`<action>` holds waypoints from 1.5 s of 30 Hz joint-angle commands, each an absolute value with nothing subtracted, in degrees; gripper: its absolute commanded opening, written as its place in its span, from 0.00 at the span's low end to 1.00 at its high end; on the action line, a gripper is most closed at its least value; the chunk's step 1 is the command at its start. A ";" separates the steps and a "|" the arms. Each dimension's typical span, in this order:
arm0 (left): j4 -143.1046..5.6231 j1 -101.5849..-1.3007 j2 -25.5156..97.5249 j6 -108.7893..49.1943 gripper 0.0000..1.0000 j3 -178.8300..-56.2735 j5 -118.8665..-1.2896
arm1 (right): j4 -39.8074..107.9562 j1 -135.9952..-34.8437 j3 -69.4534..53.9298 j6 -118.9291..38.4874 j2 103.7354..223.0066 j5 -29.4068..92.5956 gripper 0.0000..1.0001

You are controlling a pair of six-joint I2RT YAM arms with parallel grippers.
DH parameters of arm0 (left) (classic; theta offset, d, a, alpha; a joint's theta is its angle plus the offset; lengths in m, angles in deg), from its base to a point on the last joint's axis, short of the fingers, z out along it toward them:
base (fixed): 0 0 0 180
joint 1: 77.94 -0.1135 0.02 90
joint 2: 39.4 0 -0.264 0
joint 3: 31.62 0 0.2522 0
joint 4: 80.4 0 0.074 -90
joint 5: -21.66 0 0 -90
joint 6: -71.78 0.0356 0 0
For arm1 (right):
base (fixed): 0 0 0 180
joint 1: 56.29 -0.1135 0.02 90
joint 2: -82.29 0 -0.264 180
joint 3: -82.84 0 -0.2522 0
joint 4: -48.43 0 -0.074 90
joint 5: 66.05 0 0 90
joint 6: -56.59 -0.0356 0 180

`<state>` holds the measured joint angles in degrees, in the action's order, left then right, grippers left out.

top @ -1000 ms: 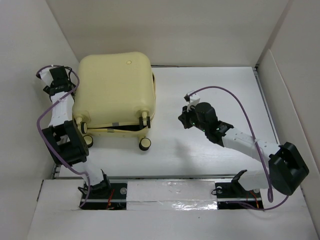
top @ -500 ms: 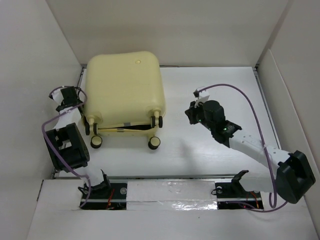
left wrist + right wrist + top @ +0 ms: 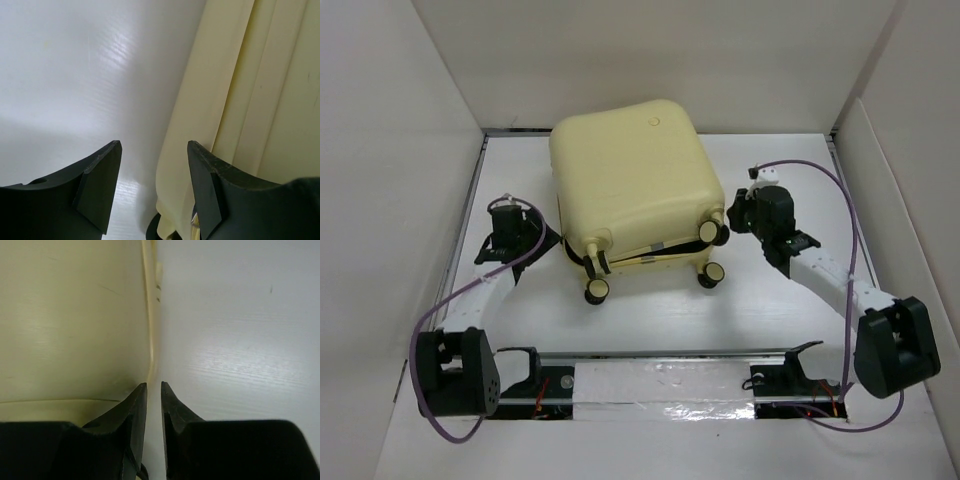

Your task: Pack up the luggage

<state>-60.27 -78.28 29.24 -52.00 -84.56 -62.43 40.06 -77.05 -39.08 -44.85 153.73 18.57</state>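
The luggage (image 3: 625, 180), a pale-yellow hard-shell case, lies closed in the middle of the white table, wheels (image 3: 596, 290) toward me. A dark slit shows along its near seam. My left gripper (image 3: 548, 238) sits at the case's left near corner. In the left wrist view it (image 3: 154, 145) is open, the shell's edge (image 3: 260, 100) reaches between the fingers, and the left finger is apart from it. My right gripper (image 3: 730, 215) is against the case's right side by a wheel. In the right wrist view it (image 3: 154, 385) shows a narrow gap with nothing in it, beside the shell (image 3: 70, 320).
White walls box in the table (image 3: 770, 300) on the left, back and right. A metal rail (image 3: 660, 355) with both arm bases runs along the near edge. Purple cables loop from each arm.
The luggage has slid from the far left to the middle of the table, turning a little. My left arm followed behind it, the right arm drew back rightward, and its jaws parted slightly.
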 commanded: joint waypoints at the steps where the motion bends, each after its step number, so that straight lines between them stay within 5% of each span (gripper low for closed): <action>1: -60.65 -77.16 24.33 -54.69 0.52 -80.55 -53.76 | 39.33 -72.48 -35.59 -46.68 156.81 18.51 0.24; 11: -66.19 -77.15 16.33 -57.58 0.36 -72.73 -51.55 | 42.59 -65.43 -25.96 -48.35 168.82 24.03 0.33; 27: -81.05 -76.62 12.54 -60.76 0.29 -65.42 -46.63 | 29.68 -75.97 7.11 -44.41 201.46 42.15 0.38; 41: -79.83 -34.12 14.91 -69.01 0.28 -68.05 -77.19 | 14.12 -79.67 38.58 -39.12 213.77 45.05 0.45; 45: -72.29 -23.37 14.22 -71.65 0.29 -72.53 -89.06 | 12.78 -76.69 40.10 -38.76 211.24 42.94 0.70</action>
<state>-70.28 -29.08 14.90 -71.32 -66.38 -85.33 18.64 -71.80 36.85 -35.73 215.30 30.89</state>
